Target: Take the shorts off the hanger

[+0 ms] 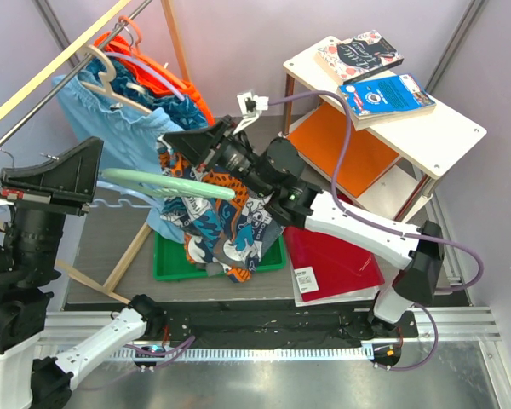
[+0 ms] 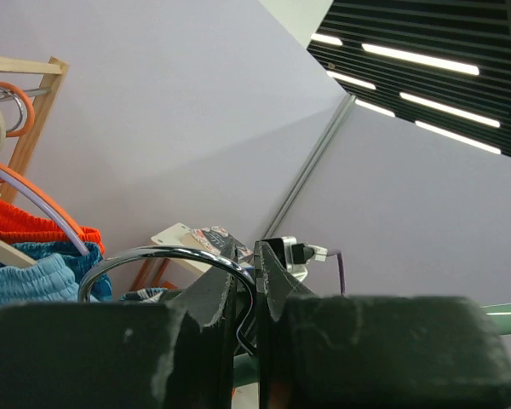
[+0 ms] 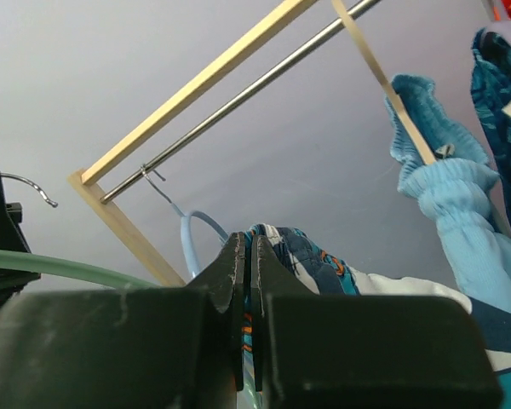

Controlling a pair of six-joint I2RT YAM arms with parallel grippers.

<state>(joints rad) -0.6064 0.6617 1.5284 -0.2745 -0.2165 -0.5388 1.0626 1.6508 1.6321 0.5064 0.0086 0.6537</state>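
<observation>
The floral shorts point(image 1: 226, 230), dark blue, orange and white, hang in a bunch from a pale green hanger point(image 1: 166, 186) held level in the air. My left gripper point(image 1: 94, 170) is at the hanger's left end. In the left wrist view this gripper point(image 2: 247, 281) is shut on the hanger's chrome hook point(image 2: 170, 253). My right gripper point(image 1: 172, 143) is at the top of the shorts, just above the hanger. In the right wrist view it point(image 3: 248, 256) is shut on a fold of the floral cloth point(image 3: 311, 256), and the green hanger point(image 3: 51, 266) passes on its left.
A wooden clothes rack point(image 1: 60, 64) with a metal rail holds light blue point(image 1: 102, 111) and orange point(image 1: 166, 77) garments on hangers at the back left. A green tray point(image 1: 175, 264) and a red folder point(image 1: 341, 256) lie below. A white side table point(image 1: 426, 128) with books stands right.
</observation>
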